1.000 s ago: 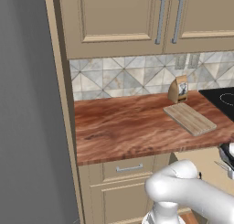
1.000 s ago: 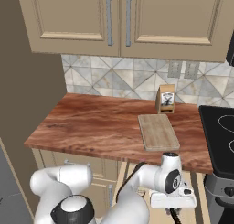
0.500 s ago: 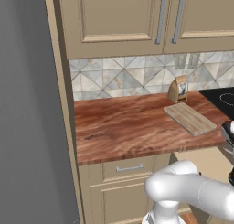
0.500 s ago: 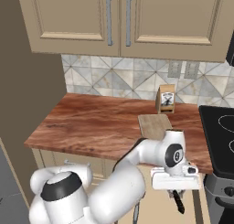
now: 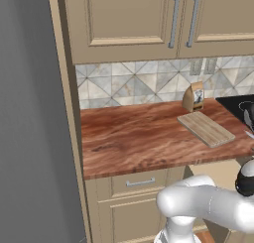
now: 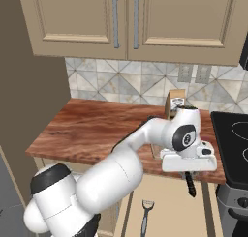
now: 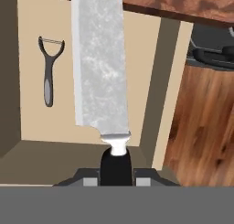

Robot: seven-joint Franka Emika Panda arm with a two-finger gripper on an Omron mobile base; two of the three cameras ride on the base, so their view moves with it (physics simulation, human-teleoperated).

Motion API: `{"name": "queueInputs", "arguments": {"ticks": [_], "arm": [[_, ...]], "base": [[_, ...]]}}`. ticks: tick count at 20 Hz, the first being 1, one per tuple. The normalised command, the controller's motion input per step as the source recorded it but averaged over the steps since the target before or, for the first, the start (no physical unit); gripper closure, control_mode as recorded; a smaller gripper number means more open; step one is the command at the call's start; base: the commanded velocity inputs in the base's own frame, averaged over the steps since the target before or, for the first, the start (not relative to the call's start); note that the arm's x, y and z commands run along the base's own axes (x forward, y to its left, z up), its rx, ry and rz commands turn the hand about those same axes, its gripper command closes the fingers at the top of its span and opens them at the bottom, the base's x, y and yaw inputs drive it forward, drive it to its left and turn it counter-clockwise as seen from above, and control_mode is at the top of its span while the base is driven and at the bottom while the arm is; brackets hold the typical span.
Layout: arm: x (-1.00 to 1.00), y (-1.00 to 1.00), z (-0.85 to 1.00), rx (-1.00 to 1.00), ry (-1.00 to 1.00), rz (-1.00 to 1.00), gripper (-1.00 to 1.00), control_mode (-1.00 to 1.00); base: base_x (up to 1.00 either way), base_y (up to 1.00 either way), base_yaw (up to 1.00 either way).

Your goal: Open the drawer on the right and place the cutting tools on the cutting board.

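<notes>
- Jaws clamped tight on a black knife handle: the gripper (image 7: 116,173) has the knife (image 7: 101,67) pinched right at the base of the blade.
- In the hand view that blade is broad, flat and mottled silver, running straight up from a pale collar above the handle.
- From the right base view the same knife (image 6: 190,184) hangs as a slim dark sliver below the gripper (image 6: 189,174), just in front of the counter edge.
- Under it, the drawer (image 7: 32,81) stands pulled open: a plain tan box, smooth walls, flat pale floor.
- On that floor lies a peeler (image 7: 49,70), grey handle with a dark looped head; the right base view shows it too, a peeler (image 6: 145,215) lying lengthwise in the drawer (image 6: 167,207).
- The cutting board (image 5: 206,128) sits up on the counter, pale wood with lengthwise grain stripes, rectangular and flat. The left base view shows it whole; in the right base view the arm covers most of it.
- Just behind the board, a small brown paper bag (image 5: 193,96) with a label stands against the tiled wall.
- The counter (image 5: 134,138) is reddish-brown, swirled wood grain, glossy.
- The narrower drawer front (image 5: 140,182) beneath it, beige with a short silver bar handle, is closed.
- A black stovetop (image 6: 235,139) borders the counter on the right.
</notes>
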Motion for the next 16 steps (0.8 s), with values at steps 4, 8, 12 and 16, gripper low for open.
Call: {"name": "queueInputs", "arguments": {"ticks": [4, 8, 12, 16], "arm": [[0.92, 0.20, 0.58, 0.01, -0.14, 0.00, 1.00, -1.00], [0.96, 0.17, 0.05, -0.03, 0.04, -0.05, 1.00, -1.00], [0.60, 0.02, -0.01, 0.00, 0.01, 0.00, 1.00, -1.00], [0.43, 0.07, -0.03, 0.03, -0.03, 0.00, 1.00, -1.00]], "base": [[0.00, 0.00, 0.00], [0.00, 0.00, 0.00], [0.00, 0.00, 0.00], [0.00, 0.00, 0.00]]}}
